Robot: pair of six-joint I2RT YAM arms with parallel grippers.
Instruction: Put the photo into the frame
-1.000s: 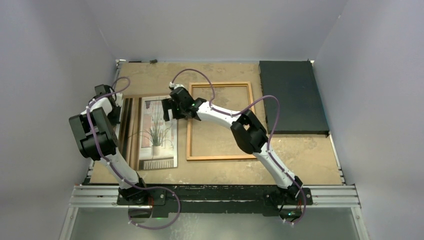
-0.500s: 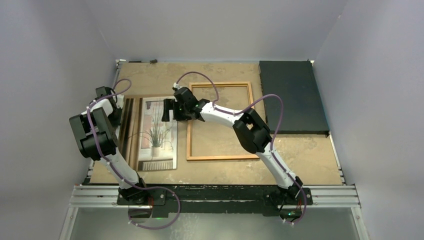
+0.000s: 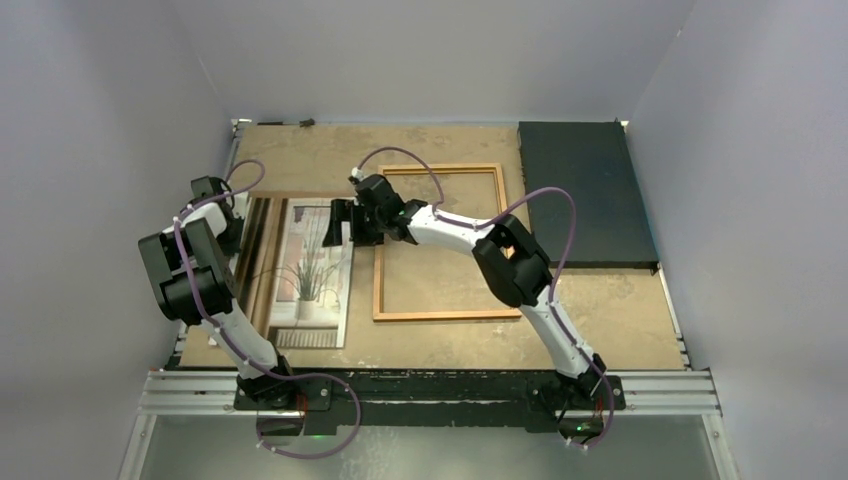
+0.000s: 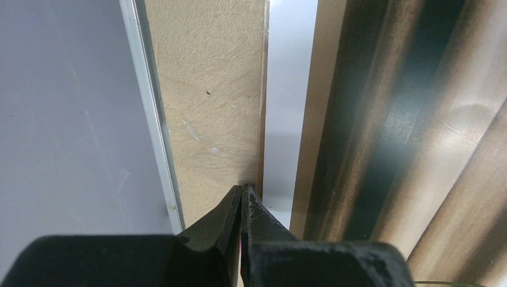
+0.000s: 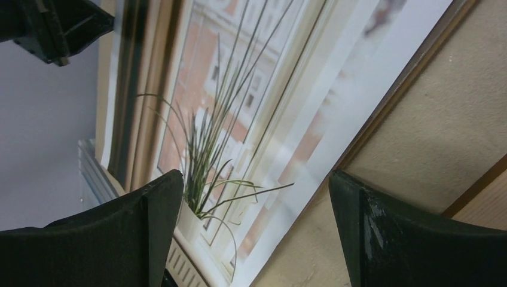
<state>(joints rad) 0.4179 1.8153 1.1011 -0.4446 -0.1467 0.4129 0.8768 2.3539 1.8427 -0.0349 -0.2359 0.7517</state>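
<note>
Right gripper open above photo; left gripper closed at its left edge. Frame beside, slab beyond.

Pale photo (green-and-white, perhaps pinkish striping); orange-brown frame; black slab; tan tabletop.

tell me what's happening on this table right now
Two robot arms are working to get the photo into the frame. The left arm has its jaws shut at the photo's left edge; whether they pinch it is unclear. The right arm holds open jaws above the photo's right side. The frame lies empty beside it.
</note>
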